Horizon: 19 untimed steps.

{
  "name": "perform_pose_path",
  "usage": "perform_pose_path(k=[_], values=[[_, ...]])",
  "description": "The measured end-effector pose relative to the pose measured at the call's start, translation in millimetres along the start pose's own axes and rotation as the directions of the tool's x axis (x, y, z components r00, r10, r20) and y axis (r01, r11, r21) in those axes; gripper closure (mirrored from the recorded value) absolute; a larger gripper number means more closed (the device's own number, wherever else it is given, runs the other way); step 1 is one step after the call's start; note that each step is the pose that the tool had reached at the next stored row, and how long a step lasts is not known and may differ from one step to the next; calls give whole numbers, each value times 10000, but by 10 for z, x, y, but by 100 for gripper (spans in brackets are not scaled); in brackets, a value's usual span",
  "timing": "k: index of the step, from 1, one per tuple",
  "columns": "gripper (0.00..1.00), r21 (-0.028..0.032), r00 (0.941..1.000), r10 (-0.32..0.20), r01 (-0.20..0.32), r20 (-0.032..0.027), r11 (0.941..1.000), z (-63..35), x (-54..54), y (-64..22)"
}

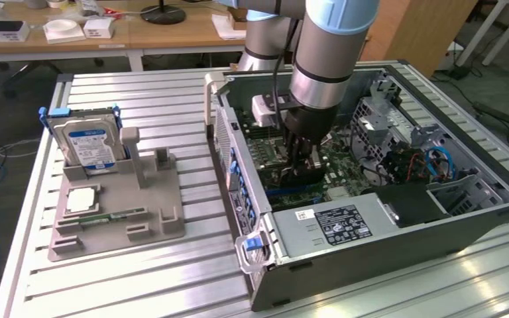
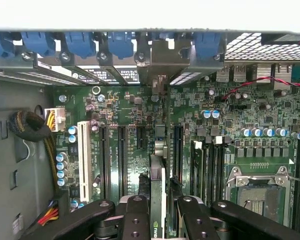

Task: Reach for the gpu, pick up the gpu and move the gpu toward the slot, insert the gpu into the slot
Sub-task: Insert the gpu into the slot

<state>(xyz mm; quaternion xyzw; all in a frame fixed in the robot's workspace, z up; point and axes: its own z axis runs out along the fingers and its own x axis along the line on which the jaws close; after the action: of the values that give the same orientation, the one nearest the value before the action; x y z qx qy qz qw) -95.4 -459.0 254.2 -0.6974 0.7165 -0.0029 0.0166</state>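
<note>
Inside the open computer case, my gripper reaches down over the green motherboard. It is shut on the gpu, which the wrist view shows edge-on between the two black fingers. The card stands upright, and its silvery end bracket lies against the case's rear wall among the blue latches. In the exterior view the gpu is a dark strip low between the fingers, close to the board. The slot beneath it is hidden by the card, so I cannot tell whether the edge is seated. Parallel black slots lie on either side.
A white connector and a cable bundle lie beside the slots, and the silver processor socket beyond the memory sticks. Outside the case, a grey fixture holds a blue-labelled hard drive. The power supply fills the case's near end.
</note>
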Motion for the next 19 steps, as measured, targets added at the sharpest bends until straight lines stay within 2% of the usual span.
perform_pose_path(k=[7,12,19], values=[[74,-1,10000,3,-3,44,10000,12,-3,1],[74,-32,10000,1,-1,46,10000,57,2,4],[74,-26,10000,3,-2,65,10000,35,0,3]])
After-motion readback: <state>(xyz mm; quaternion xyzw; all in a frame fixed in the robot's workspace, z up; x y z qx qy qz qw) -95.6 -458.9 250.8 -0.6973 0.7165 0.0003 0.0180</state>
